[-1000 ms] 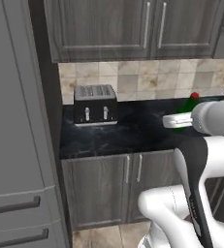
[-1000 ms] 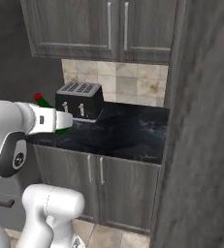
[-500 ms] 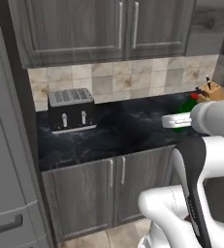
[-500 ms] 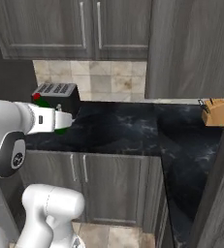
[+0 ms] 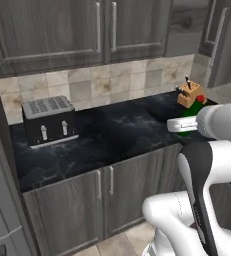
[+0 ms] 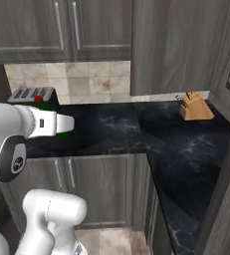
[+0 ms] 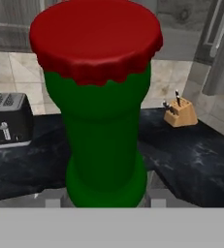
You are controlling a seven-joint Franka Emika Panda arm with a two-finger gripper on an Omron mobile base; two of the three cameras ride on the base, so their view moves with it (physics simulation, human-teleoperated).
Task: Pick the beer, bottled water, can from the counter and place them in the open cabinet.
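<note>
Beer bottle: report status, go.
Gripper shut on the beer bottle, bottle carried upright above the counter. Knife block far off. Nothing blocking.

Hidden and cut-off parts

In the hand view the beer [image 7: 104,111] loses its lower body behind the bottom band; the toaster [image 7: 7,118] is cropped at the left edge. In the left base view the arm covers most of the beer [image 5: 191,111], right of centre.

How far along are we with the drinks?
Done: nothing confirmed stored. In hand: the hand grips the beer, held off the counter. Left: place it in the open cabinet, then the bottled water and can, whose whereabouts I cannot tell.
</note>
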